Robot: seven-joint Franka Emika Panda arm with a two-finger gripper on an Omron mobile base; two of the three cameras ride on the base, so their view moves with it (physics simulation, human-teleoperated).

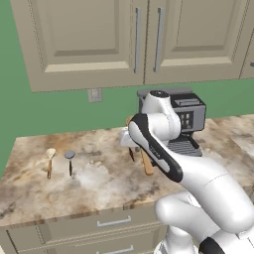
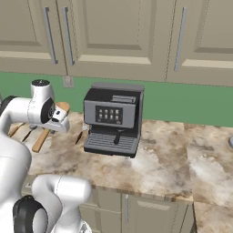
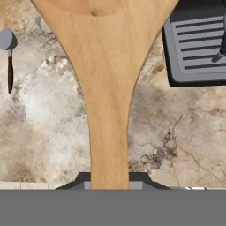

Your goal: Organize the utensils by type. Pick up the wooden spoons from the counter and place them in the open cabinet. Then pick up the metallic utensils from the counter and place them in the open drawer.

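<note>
three small utensils (image 1: 59, 161) lie on the marbled counter (image 1: 99, 183); the pincer (image 3: 110, 180) grips the large wooden spoon (image 3: 108, 88).

The hand (image 3: 110, 178) grips the large wooden spoon (image 3: 108, 88) by its handle above the marbled bench (image 3: 176, 132). A grey-headed utensil (image 3: 8, 53) lies left; apparently a coffee machine's drip tray (image 3: 198, 48) sits right.

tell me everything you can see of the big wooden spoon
The large wooden spoon is smooth orange-tan wood in one piece, with a flat handle that widens into a broad bowl cut off at the hand view's top edge. It is held in the claw, which grips the handle above its lower end. Below it lies the marbled counter. In the left base view its handle slants out from behind the arm.
</note>
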